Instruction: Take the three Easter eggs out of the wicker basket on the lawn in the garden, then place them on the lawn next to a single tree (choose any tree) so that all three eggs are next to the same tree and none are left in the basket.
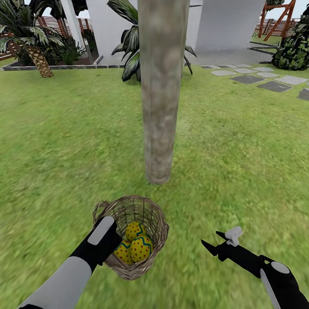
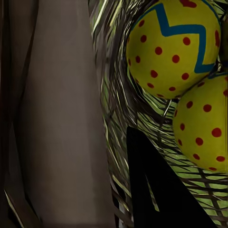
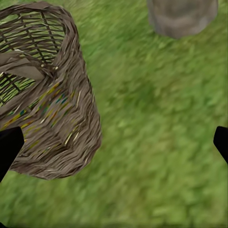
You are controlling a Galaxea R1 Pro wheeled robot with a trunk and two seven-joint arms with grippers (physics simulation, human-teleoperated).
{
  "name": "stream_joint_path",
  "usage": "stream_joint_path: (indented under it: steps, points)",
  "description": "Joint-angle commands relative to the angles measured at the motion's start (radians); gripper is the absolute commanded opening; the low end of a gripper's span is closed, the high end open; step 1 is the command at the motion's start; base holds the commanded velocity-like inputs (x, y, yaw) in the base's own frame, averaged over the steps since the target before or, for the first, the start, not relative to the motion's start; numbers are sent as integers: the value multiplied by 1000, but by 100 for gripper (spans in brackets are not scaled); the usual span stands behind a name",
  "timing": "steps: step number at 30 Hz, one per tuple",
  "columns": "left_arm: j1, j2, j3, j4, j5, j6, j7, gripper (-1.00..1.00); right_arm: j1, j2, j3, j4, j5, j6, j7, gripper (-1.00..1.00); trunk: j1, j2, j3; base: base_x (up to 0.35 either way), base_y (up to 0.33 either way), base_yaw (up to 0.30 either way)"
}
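The wicker basket is held tilted above the lawn just in front of the tree and its bare trunk. Three yellow Easter eggs with red dots lie inside it; two of them fill the left wrist view. My left gripper is at the basket's left rim, one black finger inside the weave, apparently shut on the rim. My right gripper hangs open over the grass to the right of the basket, nothing between its fingers.
Stone path slabs run across the far right, with a dark bush and red playset behind. A short palm stands far left, a leafy plant behind the trunk, the white house beyond.
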Motion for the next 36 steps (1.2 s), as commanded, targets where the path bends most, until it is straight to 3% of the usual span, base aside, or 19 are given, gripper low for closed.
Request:
stream_joint_path:
  steps: [1, 18, 29, 36]
  points:
    - [0, 0, 0, 0, -1, 4, -3, -100, 0, 0, 0, 0, 0, 0, 0, 100, 4, -7, -3, 0, 0, 0]
    - [0, 0, 0, -1, -1, 4, 3, -100, 0, 0, 5, -1, 0, 0, 1, 100, 69, -126, -57, 0, 0, 0]
    - [0, 0, 0, -3, -1, 4, 3, -100, 0, 0, 3, 0, -1, 0, 1, 100, 111, -203, -108, 0, 0, 0]
    - [0, -2, 0, -6, -1, 4, 3, -100, 0, 0, 2, 0, -1, 0, 0, 100, 130, -238, -124, 0, 0, 0]
